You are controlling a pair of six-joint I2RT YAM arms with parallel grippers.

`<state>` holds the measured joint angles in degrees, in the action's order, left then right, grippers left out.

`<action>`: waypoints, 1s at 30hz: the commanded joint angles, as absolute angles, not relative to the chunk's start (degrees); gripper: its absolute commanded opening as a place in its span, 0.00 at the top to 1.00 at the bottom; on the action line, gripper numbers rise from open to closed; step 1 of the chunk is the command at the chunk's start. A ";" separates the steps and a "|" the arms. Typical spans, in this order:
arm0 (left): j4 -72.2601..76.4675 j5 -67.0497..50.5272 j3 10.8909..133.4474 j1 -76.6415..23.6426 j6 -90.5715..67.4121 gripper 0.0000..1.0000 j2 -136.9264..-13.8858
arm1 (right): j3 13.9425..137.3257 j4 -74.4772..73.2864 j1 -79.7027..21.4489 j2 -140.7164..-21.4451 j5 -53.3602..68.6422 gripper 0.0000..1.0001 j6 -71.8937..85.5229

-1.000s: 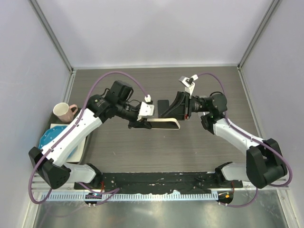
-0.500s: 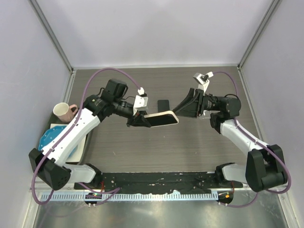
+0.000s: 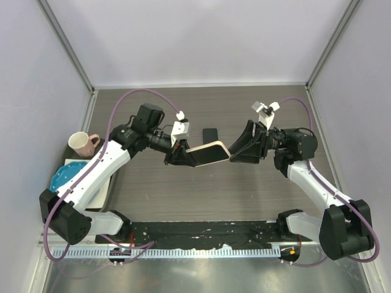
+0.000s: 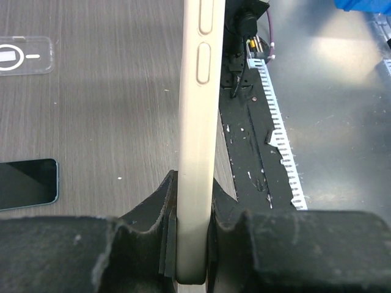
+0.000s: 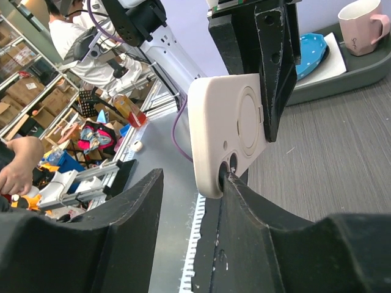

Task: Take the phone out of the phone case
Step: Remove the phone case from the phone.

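The beige phone case [image 3: 211, 152] hangs in the air over the table's middle, tilted. My left gripper [image 3: 186, 155] is shut on its left end. In the left wrist view the phone case [image 4: 198, 122] stands edge-on between the jaws of the left gripper [image 4: 194, 189]. My right gripper [image 3: 241, 149] is open at the case's right end. In the right wrist view the right gripper [image 5: 192, 177] straddles the lower corner of the phone case [image 5: 226, 128]. One finger [image 5: 244, 213] touches a camera hole. Whether the phone is inside is unclear.
A separate black phone [image 3: 211, 134] lies flat on the table behind the case, also visible as the black phone [image 4: 27, 183]. A clear case [image 4: 24, 55] lies further off. A pink mug [image 3: 82, 143] and a blue plate [image 3: 67, 177] sit at the left edge.
The left gripper has tilted the case. The right gripper has drawn back to the right and its jaws have spread wider.
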<state>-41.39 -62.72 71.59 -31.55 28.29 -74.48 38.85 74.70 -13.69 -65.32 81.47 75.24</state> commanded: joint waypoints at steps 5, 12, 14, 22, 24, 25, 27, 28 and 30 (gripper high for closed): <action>-33.14 -64.25 71.89 -30.15 23.39 1.00 -72.95 | 40.78 95.44 -14.06 -67.50 84.81 0.58 74.97; -30.15 -65.04 71.28 -29.44 20.05 1.00 -72.95 | 40.17 95.80 -13.80 -68.99 84.99 0.59 73.74; -29.80 -65.65 71.19 -29.27 19.69 1.00 -73.04 | 39.99 95.89 -13.62 -68.99 84.81 0.61 73.48; -28.30 -67.24 71.37 -28.65 17.67 1.00 -73.21 | 39.20 95.80 -12.92 -67.50 86.31 0.96 70.23; -28.21 -67.76 71.37 -28.65 17.58 1.00 -73.13 | 39.20 95.80 -12.83 -66.71 87.09 0.99 69.52; -28.21 -68.63 71.37 -28.57 17.67 1.00 -73.13 | 39.29 95.89 -12.92 -66.36 87.27 0.99 69.35; -28.30 -69.34 71.37 -28.56 17.58 1.00 -72.95 | 39.46 95.80 -12.92 -64.87 87.54 0.99 68.91; -28.30 -70.04 71.37 -28.65 17.67 1.00 -72.95 | 39.72 95.54 -13.27 -64.60 87.71 0.99 69.17; -28.30 -70.75 71.45 -28.65 17.58 1.00 -72.95 | 40.43 95.45 -14.49 -63.64 87.98 0.99 70.22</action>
